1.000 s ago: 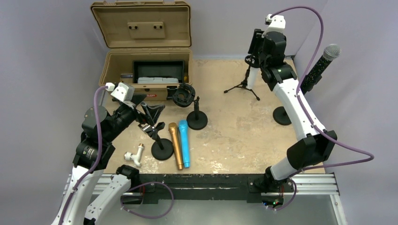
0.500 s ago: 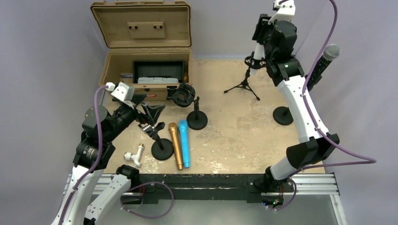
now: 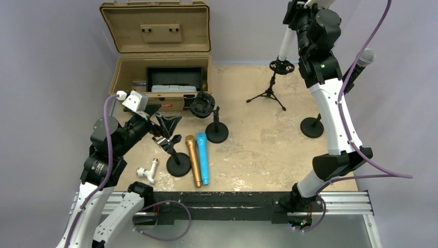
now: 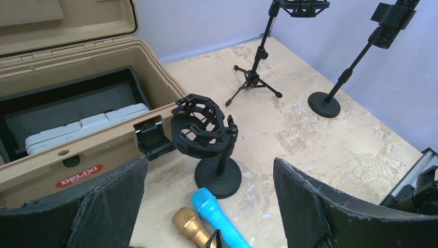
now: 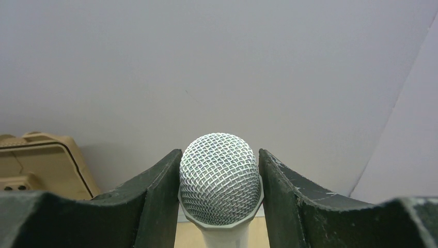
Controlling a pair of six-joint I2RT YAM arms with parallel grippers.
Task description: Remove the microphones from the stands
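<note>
You're in the pull-out step: your right claw [image 5: 219, 161] is pinching the white microphone [image 3: 284, 45] right at its mesh head, pads pressed to either side, and the arm is high over the far right of the worktop [image 3: 258, 150]. The microphone hangs straight down toward the shock-mount ring [image 3: 281, 66] on top of the tripod stand [image 3: 268, 94]. From above I can't tell whether its tail is clear of that ring or just inside it. So my read is a straight lift along the microphone's own axis until you see daylight under it, and only then carry it sideways, or the light tripod may tip. Watch your right. The black microphone [image 3: 356, 67] on the round-base stand [image 3: 311, 127] sits close beside your forearm, with the purple cable [image 3: 379, 31] looping past its head. Your left claw [image 4: 209, 173] is spread wide and empty near the left edge, over the clip stand [image 3: 178, 164]. Around it are an empty shock mount [image 3: 202, 105], the gold microphone [image 3: 193, 161] and blue microphone [image 3: 202, 157] lying side by side, and the open tan case [image 3: 160, 67] at the far left corner. All of that is well apart from your lift.
</note>
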